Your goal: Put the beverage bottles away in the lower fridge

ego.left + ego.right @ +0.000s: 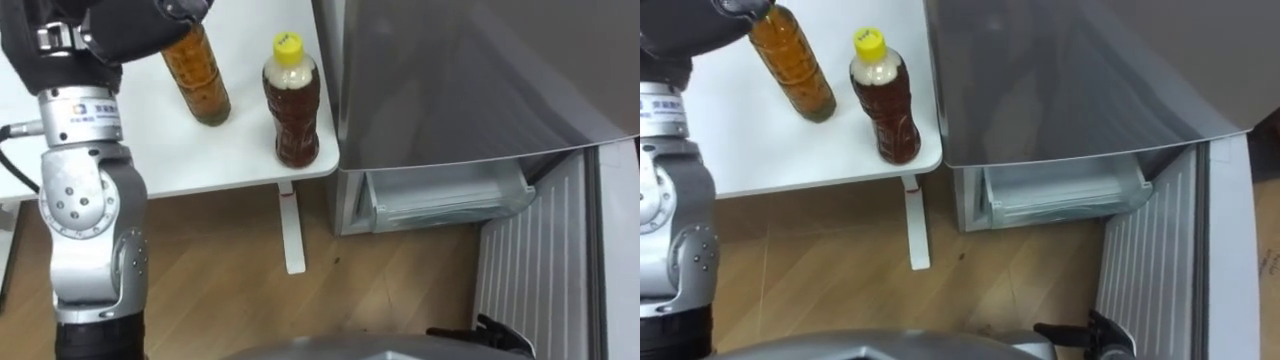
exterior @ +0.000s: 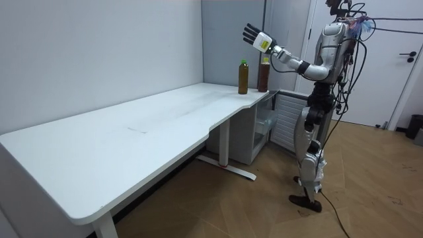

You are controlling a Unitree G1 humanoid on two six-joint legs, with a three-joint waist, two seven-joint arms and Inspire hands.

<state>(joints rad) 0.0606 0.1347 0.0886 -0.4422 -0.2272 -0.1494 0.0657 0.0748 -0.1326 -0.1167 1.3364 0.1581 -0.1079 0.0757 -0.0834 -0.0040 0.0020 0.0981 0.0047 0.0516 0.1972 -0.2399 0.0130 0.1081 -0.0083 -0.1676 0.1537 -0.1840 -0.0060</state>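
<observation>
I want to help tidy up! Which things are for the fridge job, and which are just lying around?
For the job:
yellow-capped tea bottle
amber drink bottle
open lower fridge
left hand, fingers spread above the bottles

Just there:
white table
white door

Left bottle [image 1: 200,80], right bottle [image 1: 292,105] on table [image 1: 220,160]; fridge [image 1: 450,90] right of table.
</observation>
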